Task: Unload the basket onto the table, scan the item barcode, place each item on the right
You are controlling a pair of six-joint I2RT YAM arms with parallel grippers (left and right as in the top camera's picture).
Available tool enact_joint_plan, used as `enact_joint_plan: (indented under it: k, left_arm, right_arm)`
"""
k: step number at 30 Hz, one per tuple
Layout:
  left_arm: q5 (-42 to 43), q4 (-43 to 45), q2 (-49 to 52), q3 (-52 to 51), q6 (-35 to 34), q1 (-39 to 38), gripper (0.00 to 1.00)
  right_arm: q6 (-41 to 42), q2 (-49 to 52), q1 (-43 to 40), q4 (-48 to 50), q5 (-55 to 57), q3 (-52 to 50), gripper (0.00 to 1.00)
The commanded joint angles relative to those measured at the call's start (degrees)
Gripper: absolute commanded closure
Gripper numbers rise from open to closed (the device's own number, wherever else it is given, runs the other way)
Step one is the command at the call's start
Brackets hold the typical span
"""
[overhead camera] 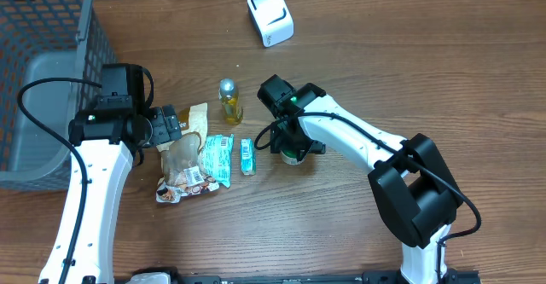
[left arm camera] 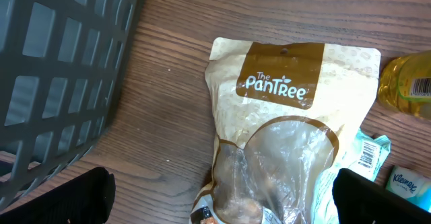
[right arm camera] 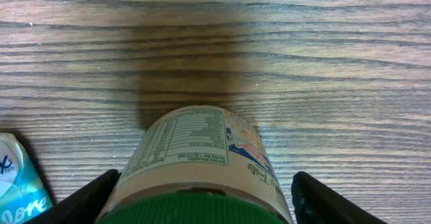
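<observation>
Right pincer [right arm camera: 202, 200] straddles the green-lidded jar [right arm camera: 195, 150], one finger to each side. Can't tell if it's pinching or clear. Jar is upright mid-bench, slightly right of centre. White scanner [overhead camera: 270, 15] sits at the far edge, near centre. Left pincer [overhead camera: 173, 128] is spread wide, holding nothing, over the PanTree pouch [left arm camera: 289, 116] left of centre.

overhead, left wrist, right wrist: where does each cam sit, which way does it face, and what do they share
Overhead: above the table, facing straight down; left arm, right arm, grey basket, white scanner.
Left wrist: on the left arm, facing down at the Pantree pouch; own fingertips at the bottom corners.
Right wrist: on the right arm, looking down over the green-lidded jar; fingertips flank it.
Shared: both wrist views catch the Kleenex pack.
</observation>
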Motion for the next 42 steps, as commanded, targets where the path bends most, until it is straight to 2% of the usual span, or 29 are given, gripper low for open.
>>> enact_joint_plan:
  k: [1, 7, 11, 16, 20, 23, 28, 31, 42]
  left_arm:
    - [0.24, -0.09, 0.09, 1.22, 0.87, 0.09, 0.0]
    - [0.24, -0.07, 0.09, 1.22, 0.87, 0.09, 0.0]
    - [0.24, -0.09, 0.09, 1.22, 0.87, 0.09, 0.0]
    - [0.24, -0.09, 0.09, 1.22, 0.87, 0.09, 0.0]
    - [0.22, -0.09, 0.09, 1.22, 0.87, 0.09, 0.0]
    - [0.24, -0.09, 0.09, 1.22, 0.87, 0.09, 0.0]
    - [0.24, -0.09, 0.09, 1.22, 0.87, 0.09, 0.01]
    - [0.24, -0.09, 0.09, 1.22, 0.87, 0.09, 0.0]
    - [0.24, -0.09, 0.09, 1.22, 0.87, 0.09, 0.0]
  right_arm:
    - [1.88, 0.46, 0.04, 0.04, 0.79, -0.74, 0.24]
    - [2.97, 0.46, 0.04, 0.7, 0.76, -2.36, 0.24]
    - [2.97, 0.44, 0.04, 0.7, 0.74, -2.43, 0.33]
    - [2.95, 0.44, -0.11, 0.57, -1.18, -2.23, 0.37]
    - [2.95, 0.33, -1.25, -2.91, -2.71, 0.66, 0.44]
    - [2.95, -0.02, -3.04, -6.93, -6.71, 4.46, 0.48]
    - [2.91, -0.37, -6.29, -13.25, -19.43, 9.49, 0.5]
    - [2.93, -0.37, -7.76, -15.34, -27.1, 9.81, 0.64]
    - [2.93, -0.37, -8.7, -23.47, -38.86, 9.81, 0.63]
